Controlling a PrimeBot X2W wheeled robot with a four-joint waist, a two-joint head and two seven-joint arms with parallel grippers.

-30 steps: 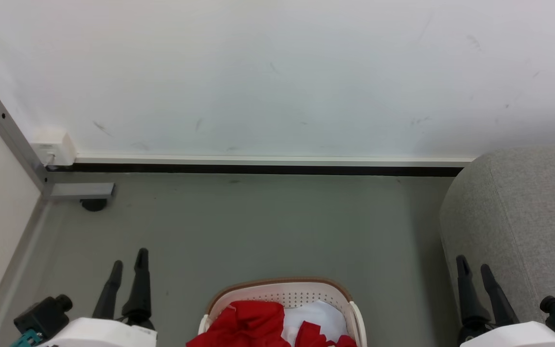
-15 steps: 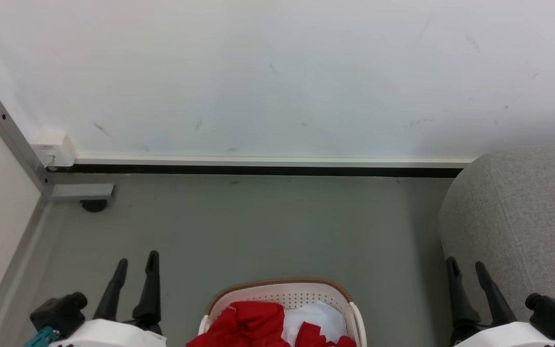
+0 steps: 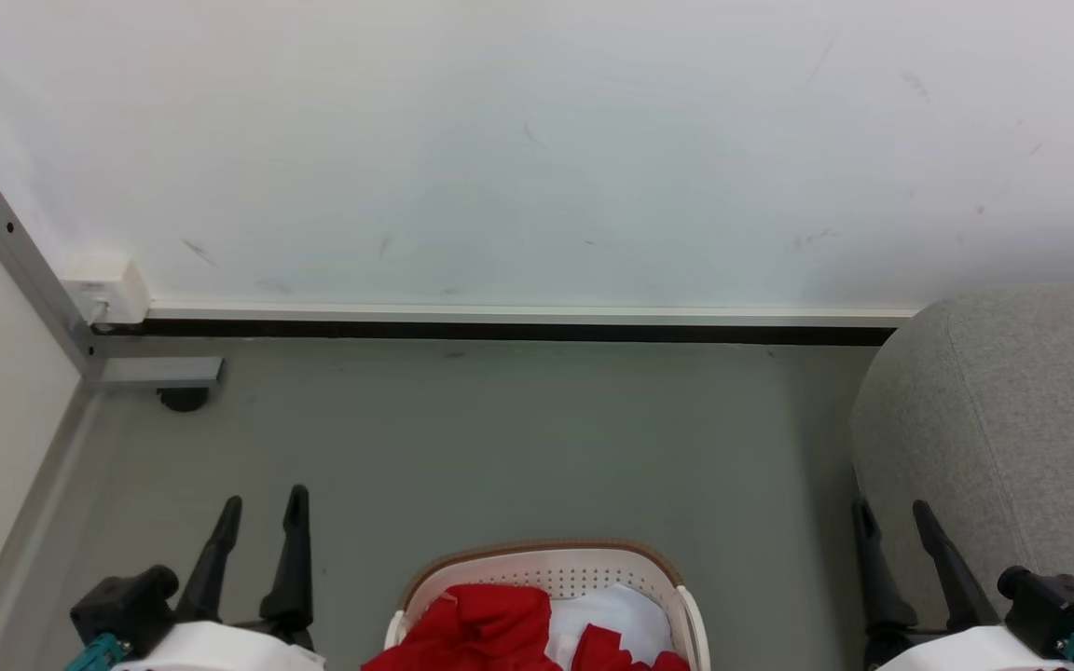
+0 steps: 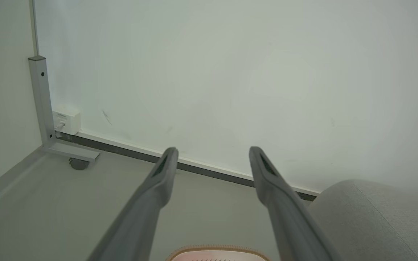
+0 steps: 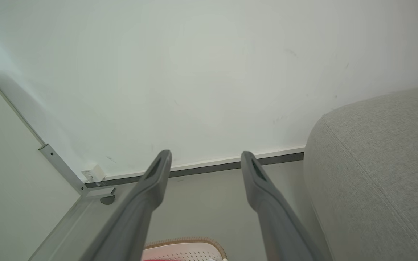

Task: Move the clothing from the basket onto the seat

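The cream-white basket (image 3: 556,567) with its brown rim sits on the floor at the bottom middle of the head view, holding red clothing (image 3: 481,624) and a white garment (image 3: 616,610). Its rim also shows in the left wrist view as the basket (image 4: 216,251) and in the right wrist view as the basket (image 5: 185,247). The grey seat (image 3: 1012,419) rises at the right, also seen as the seat (image 4: 372,221) and the seat (image 5: 379,170). My left gripper (image 3: 264,504) stands open left of the basket. My right gripper (image 3: 891,511) stands open beside the seat's front.
A white wall (image 3: 537,140) with a dark baseboard (image 3: 500,329) closes the far side. A metal frame leg (image 3: 34,280) with a caster (image 3: 183,399) and a small white socket box (image 3: 108,287) stand at the left corner. Grey floor (image 3: 518,438) lies between.
Both grippers have drifted inward and slightly down in the head view, the left one rightward, the right one leftward. The basket and clothing have not moved.
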